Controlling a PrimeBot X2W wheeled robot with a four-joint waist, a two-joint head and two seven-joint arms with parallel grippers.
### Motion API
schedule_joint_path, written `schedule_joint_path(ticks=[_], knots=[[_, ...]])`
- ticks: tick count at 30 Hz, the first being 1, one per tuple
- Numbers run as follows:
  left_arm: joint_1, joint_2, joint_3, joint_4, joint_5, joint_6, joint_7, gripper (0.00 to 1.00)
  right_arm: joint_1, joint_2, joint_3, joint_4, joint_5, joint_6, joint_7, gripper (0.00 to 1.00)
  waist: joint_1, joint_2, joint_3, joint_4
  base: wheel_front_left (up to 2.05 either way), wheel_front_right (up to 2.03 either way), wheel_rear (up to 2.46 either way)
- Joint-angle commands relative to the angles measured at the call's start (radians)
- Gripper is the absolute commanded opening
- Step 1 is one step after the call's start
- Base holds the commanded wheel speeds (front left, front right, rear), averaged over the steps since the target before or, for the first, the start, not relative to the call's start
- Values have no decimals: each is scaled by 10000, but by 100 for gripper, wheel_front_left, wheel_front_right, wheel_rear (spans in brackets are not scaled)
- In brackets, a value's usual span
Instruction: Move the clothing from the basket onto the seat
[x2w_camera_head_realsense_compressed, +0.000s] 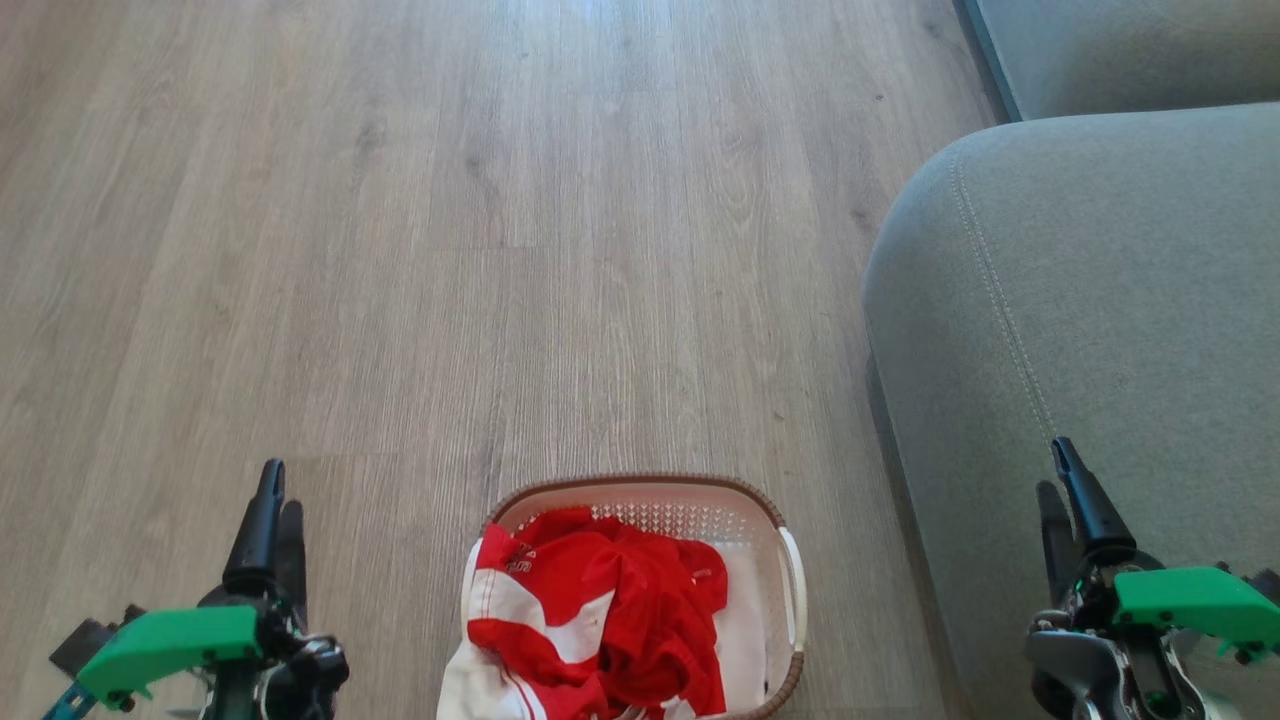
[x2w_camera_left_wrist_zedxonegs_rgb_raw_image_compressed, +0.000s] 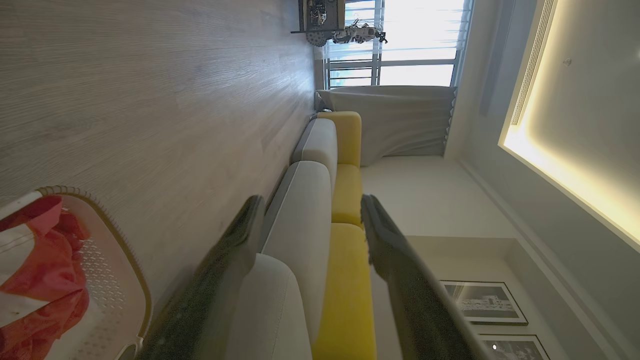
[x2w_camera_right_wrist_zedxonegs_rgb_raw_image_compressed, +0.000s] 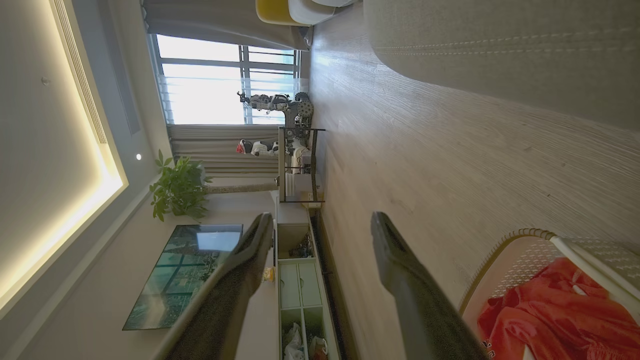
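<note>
The red and white clothing (x2w_camera_head_realsense_compressed: 600, 620) lies crumpled in the white basket (x2w_camera_head_realsense_compressed: 640, 490) with the brown rim, on the floor at the bottom middle of the head view. The grey seat (x2w_camera_head_realsense_compressed: 1090, 300) with its stitched seam fills the right side. My left gripper (x2w_camera_head_realsense_compressed: 275, 495) stands open to the left of the basket, nothing between its fingers. My right gripper (x2w_camera_head_realsense_compressed: 1055, 480) stands open in front of the seat, right of the basket. In the left wrist view the clothing (x2w_camera_left_wrist_zedxonegs_rgb_raw_image_compressed: 40, 280) and basket (x2w_camera_left_wrist_zedxonegs_rgb_raw_image_compressed: 120, 260) sit at lower left; the right wrist view has the clothing (x2w_camera_right_wrist_zedxonegs_rgb_raw_image_compressed: 555, 310) at lower right.
Wooden floor (x2w_camera_head_realsense_compressed: 500, 250) stretches ahead of the basket. The basket's pale bottom (x2w_camera_head_realsense_compressed: 745, 620) lies under the clothing. Yellow sofa cushions (x2w_camera_left_wrist_zedxonegs_rgb_raw_image_compressed: 347, 240) run behind the grey ones. A low cabinet (x2w_camera_right_wrist_zedxonegs_rgb_raw_image_compressed: 300, 290), a plant (x2w_camera_right_wrist_zedxonegs_rgb_raw_image_compressed: 180, 187) and a window stand at the far side of the room.
</note>
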Motion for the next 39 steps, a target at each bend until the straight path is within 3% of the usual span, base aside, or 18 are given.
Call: schedule_joint_path(ticks=[1, 22, 39], knots=[[-462, 134, 37, -399, 64, -15, -76, 100, -414, -79, 46, -397, -43, 19, -59, 100, 0, 0, 1, 0, 0, 0, 0], [-570, 155, -251, -924, 2932, -28, -702, 100, -472, -214, 433, -956, -2606, 34, -680, 100, 0, 0, 76, -48, 0, 0, 0], [-613, 149, -281, -1273, 6556, -2, -1200, 100, -541, -291, 644, -1149, -5342, 46, -1180, 100, 0, 0, 158, -98, 0, 0, 0]])
